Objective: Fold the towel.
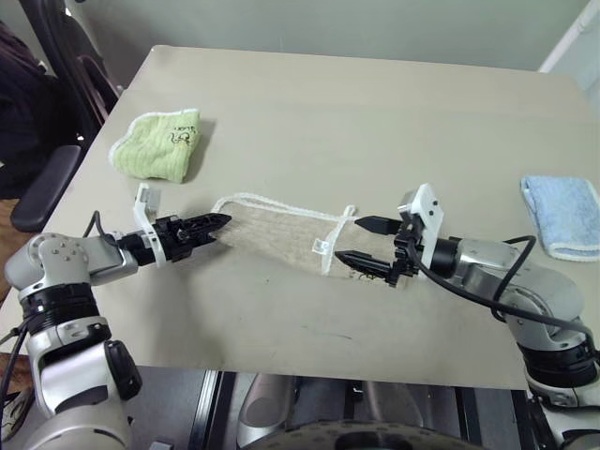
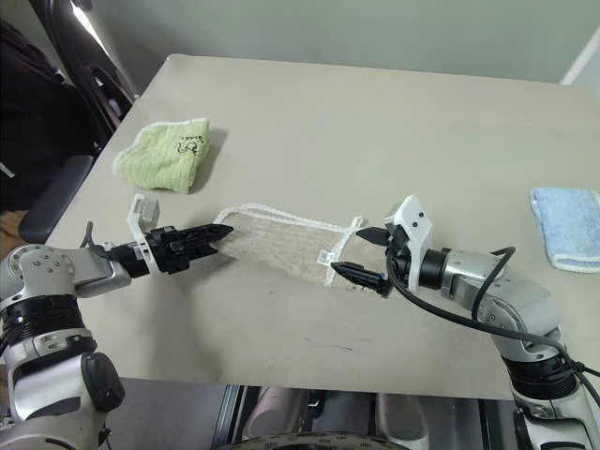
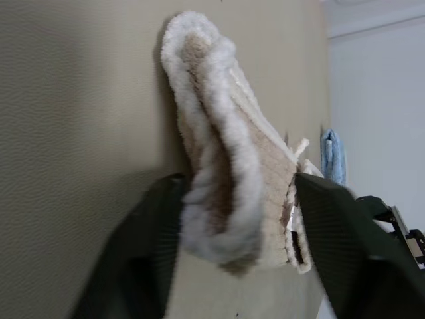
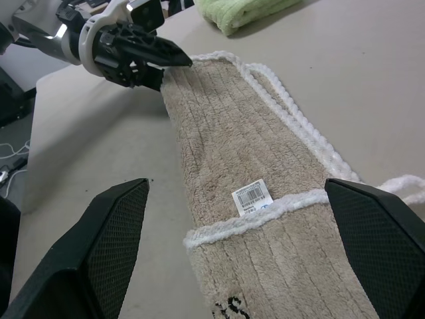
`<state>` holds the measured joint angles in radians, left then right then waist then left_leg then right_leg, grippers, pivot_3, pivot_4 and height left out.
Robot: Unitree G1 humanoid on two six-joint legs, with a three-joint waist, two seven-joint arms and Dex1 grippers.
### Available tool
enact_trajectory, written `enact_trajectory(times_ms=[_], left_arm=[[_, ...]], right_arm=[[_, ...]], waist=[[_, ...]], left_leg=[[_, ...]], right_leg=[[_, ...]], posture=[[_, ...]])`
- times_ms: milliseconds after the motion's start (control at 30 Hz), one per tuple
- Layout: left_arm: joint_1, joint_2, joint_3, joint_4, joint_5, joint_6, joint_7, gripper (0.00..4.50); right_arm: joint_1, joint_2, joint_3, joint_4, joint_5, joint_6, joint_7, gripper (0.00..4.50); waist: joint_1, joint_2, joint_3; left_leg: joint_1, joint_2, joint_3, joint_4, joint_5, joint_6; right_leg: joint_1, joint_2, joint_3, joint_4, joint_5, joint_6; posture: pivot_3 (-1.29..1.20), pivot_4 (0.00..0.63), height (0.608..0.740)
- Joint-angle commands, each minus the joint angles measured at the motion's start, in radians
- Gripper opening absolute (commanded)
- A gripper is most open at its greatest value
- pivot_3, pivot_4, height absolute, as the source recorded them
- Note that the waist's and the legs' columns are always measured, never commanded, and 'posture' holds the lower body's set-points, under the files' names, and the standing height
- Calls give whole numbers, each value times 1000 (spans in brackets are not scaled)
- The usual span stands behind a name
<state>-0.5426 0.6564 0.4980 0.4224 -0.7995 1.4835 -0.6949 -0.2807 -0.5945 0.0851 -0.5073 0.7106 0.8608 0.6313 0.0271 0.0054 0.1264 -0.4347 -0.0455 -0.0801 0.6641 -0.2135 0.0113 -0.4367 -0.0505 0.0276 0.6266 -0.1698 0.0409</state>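
Beige towel, barcode label; left fingers pinching its end, right fingers spread.

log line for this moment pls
left gripper: pinching towel end | right gripper: open at other end | towel: left end lifted, rest on table

We are seeing even, soft indoor light falling from above on the table, with no glare and only faint shadows lying beside the green towel and under both arms. In the left wrist view the towel is appearing soft and out of focus at close range, as are the dark fingers. The right wrist view is staying sharp on the terry ribs, while its near fingers are blurring slightly.
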Motion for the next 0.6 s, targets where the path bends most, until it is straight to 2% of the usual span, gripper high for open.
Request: enact_trajectory(times_ms=[33, 133, 167, 467, 600], left_arm=[[3, 10, 27, -27, -17, -3, 2, 1301], [2, 5, 22, -34, -20, -3, 4, 254], [-1, 0, 21, -37, -22, -1, 6, 42], [-107, -46, 13, -107, -71, 22, 12, 10], [-168, -54, -90, -193, -93, 40, -21, 10]], right_arm=[[-1, -2, -28, -32, 0, -10, -6, 4500], [-2, -5, -29, -32, -2, -10, -6, 4500], [-2, -5, -29, -33, -2, -9, -6, 4500], [24, -38, -94, -86, 47, 26, 2, 4500], [50, -73, -147, -111, 69, 44, -7, 4500]], waist=[[0, 0, 0], [0, 0, 0], [0, 0, 0], [8, -4, 2], [7, -5, 2]], left_leg=[[0, 0, 0, 0, 0, 0], [0, 0, 0, 0, 0, 0], [0, 1, 0, 0, 0, 0], [-1, 0, 0, 0, 0, 0], [-1, 0, 0, 0, 0, 0]], right_leg=[[0, 0, 0, 0, 0, 0], [0, 1, 0, 0, 0, 0], [0, 1, 0, 0, 0, 0], [0, 1, 0, 0, 0, 0], [1, 1, 0, 0, 0, 0]], posture=[[0, 150, 733], [0, 150, 733], [0, 150, 733], [0, 150, 733], [0, 150, 733]])
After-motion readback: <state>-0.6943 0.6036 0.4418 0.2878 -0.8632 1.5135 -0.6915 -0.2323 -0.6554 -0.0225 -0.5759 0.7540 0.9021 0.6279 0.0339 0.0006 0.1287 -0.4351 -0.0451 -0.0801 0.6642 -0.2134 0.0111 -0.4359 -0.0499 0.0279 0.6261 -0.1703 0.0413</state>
